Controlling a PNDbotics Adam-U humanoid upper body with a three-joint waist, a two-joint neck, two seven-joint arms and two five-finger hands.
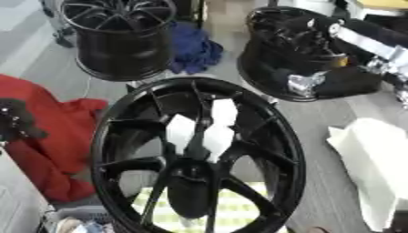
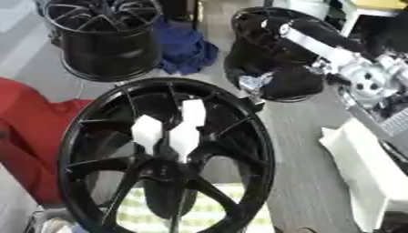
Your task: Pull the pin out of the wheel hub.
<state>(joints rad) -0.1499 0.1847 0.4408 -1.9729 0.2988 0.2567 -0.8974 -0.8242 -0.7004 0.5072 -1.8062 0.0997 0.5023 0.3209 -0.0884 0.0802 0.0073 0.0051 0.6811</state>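
Observation:
A large black wheel hub (image 1: 275, 136) lies tilted in the middle, its spokes meeting at a dark centre (image 1: 190, 179). Several white pieces (image 1: 180, 132) show between the upper spokes. I cannot make out a pin. My right arm comes in from the upper right, and its black hand (image 2: 293, 85) hangs over the back right wheel, away from the hub, with a silver part (image 2: 255, 82) at its tip. My left hand (image 1: 17, 119) shows as a dark shape at the left edge over red cloth, apart from the hub.
Two more black wheels stand at the back, one on the left (image 1: 119, 41) and one on the right (image 2: 263, 32) behind my right arm. Blue cloth (image 1: 197, 49) lies between them. Red cloth (image 1: 56, 145) lies left, a white block (image 1: 374, 159) right, and checked yellow cloth (image 1: 239, 211) under the hub.

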